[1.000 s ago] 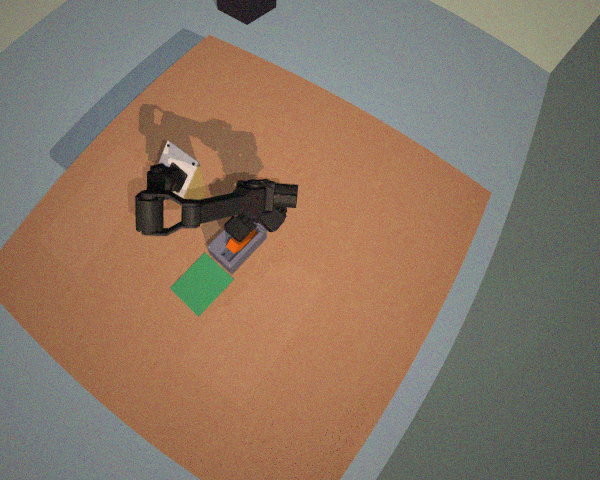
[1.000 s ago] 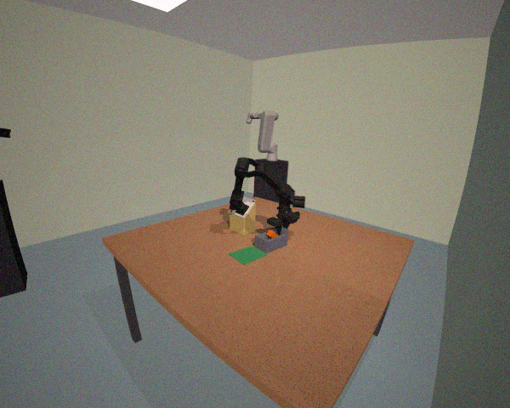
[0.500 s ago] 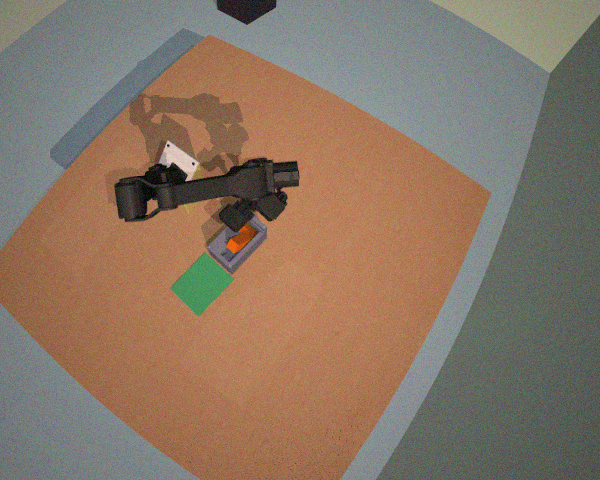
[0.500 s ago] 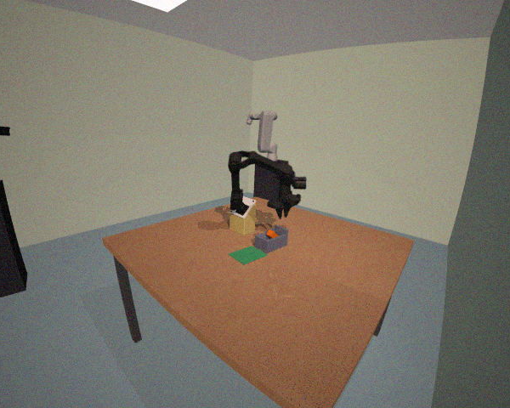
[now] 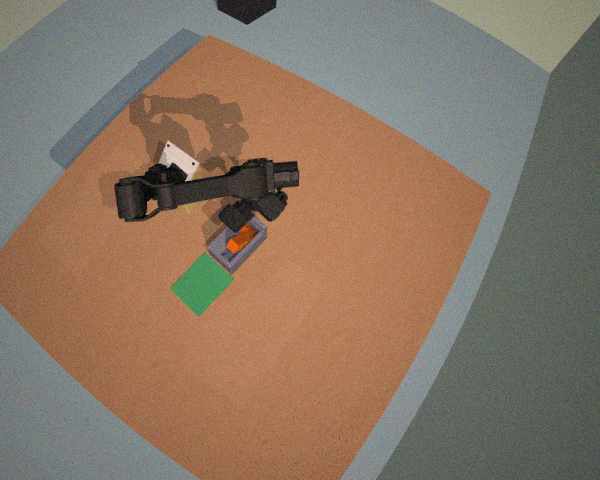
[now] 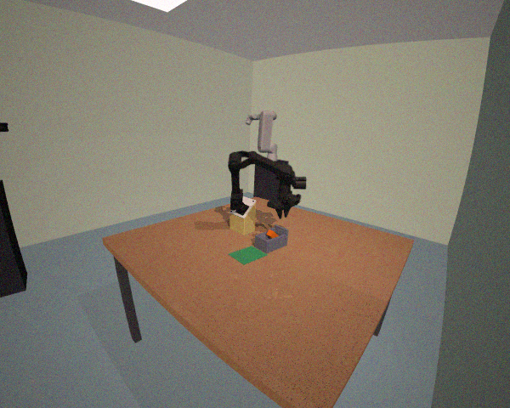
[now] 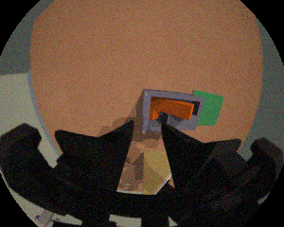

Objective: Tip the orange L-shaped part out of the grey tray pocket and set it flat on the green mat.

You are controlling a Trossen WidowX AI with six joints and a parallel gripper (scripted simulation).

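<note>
Part tilted in tray, gripper above

1 gripper (image 6: 282,216) (image 7: 148,125) raised above the tray (image 6: 270,246) (image 7: 145,111); 2 fingertips partly spread, nothing between them. Orange part (image 5: 242,238) (image 6: 272,234) (image 7: 174,108) inside the tray, 1 end tipped up, the end nearer the green mat (image 5: 202,284) (image 6: 247,255) (image 7: 211,109). Mat lies flat just beside the tray.

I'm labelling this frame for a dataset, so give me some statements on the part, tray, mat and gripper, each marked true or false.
1. The orange part is tilted in the tray. True.
2. The gripper holds the part. False: it is open above the tray.
3. The green mat lies beside the tray. True.
4. The part lies on the mat. False: it is in the tray.
</note>
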